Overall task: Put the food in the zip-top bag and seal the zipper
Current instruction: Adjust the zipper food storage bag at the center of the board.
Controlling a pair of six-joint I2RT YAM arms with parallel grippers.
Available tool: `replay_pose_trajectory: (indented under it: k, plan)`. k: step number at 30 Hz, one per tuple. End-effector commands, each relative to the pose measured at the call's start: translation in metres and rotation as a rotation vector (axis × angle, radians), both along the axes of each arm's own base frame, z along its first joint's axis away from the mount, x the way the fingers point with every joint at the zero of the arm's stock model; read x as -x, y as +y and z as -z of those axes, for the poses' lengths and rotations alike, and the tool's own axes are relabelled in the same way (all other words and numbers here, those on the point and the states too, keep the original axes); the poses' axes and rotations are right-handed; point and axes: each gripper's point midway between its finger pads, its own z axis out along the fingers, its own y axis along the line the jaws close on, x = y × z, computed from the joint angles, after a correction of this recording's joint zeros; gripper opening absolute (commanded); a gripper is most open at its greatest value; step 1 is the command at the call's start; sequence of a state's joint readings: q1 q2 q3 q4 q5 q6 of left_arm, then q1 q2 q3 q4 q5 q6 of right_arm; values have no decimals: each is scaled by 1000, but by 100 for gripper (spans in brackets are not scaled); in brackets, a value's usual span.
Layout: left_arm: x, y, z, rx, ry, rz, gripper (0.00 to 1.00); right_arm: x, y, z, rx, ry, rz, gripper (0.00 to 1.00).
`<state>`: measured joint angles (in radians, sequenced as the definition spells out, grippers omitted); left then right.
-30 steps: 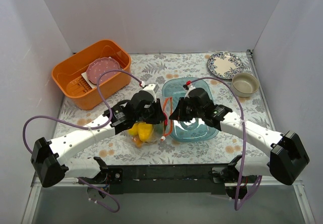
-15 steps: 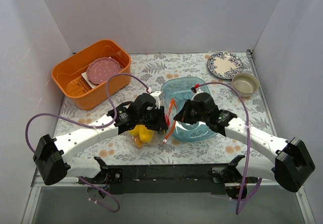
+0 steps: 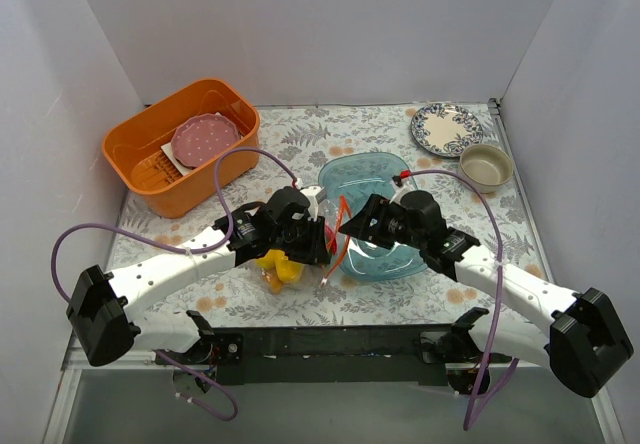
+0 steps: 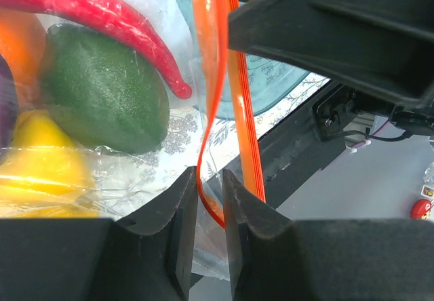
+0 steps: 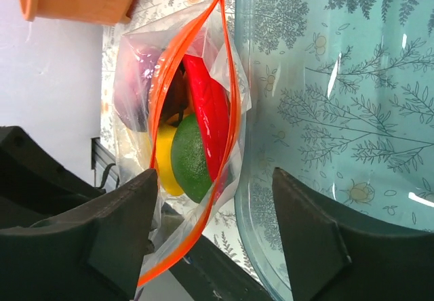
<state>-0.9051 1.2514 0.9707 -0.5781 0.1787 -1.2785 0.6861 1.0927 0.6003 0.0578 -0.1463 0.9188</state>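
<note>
The food is already lying in the zip-top bag; the zipper is gaping unsealed, left tool pinching it, right tool hanging open.

Table: basket, tray, plate, bowl, bag.

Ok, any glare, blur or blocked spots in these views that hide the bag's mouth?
Top external view: even light, sharp, but the clear crinkly zip-top bag is largely covered from above. Left wrist view: the orange-red zipper strip is crisp, the dark left claw in front slightly soft. Right wrist view: white glare streaks on the clear blue plastic tray, right claw slightly soft, bag mouth unobstructed.
</note>
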Motion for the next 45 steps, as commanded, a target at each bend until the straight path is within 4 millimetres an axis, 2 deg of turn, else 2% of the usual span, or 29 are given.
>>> replay_pose_trajectory:
  k: [1, 6, 13, 19, 26, 30, 33, 35, 36, 37, 40, 41, 42, 45]
  plan:
    - [2, -1, -15, 22, -12, 19, 21, -7, 3, -33, -147, -85, 5, 77]
    - [-1, -2, -20, 26, -25, 12, 21, -3, 5, -33, -186, -74, -20, 82]
    - [-1, -6, -22, 33, -22, 23, 21, -7, 16, -28, -189, -41, -48, 83]
    - [3, -6, -18, 33, -6, 41, 21, -18, 23, -35, -203, -61, -48, 84]
    - [5, -7, -16, 31, 4, 53, 21, -21, 28, -42, -227, -66, -59, 84]
    - [6, -9, -17, 36, 7, 65, 21, -22, 32, -38, -221, -31, -66, 83]
    - [8, -9, -16, 39, 18, 72, 21, -22, 33, -35, -217, -15, -72, 75]
    - [9, -9, -15, 37, 20, 75, 20, -23, 34, -36, -222, -15, -72, 62]
    - [9, -8, -15, 36, 19, 73, 20, -23, 34, -36, -221, -16, -70, 53]
    - [8, -8, -15, 38, 16, 72, 20, -24, 34, -37, -221, -18, -69, 39]
    - [5, -7, -20, 39, 0, 56, 21, -26, 33, -37, -209, -22, -58, 11]
    - [5, -5, -23, 37, -4, 47, 23, -28, 32, -36, -203, -25, -50, 7]
    - [3, -4, -26, 38, -13, 34, 30, -28, 31, -35, -194, -21, -44, 4]
    - [-7, 6, -45, 35, -69, -47, 44, -31, 26, -33, -175, -25, -18, 2]
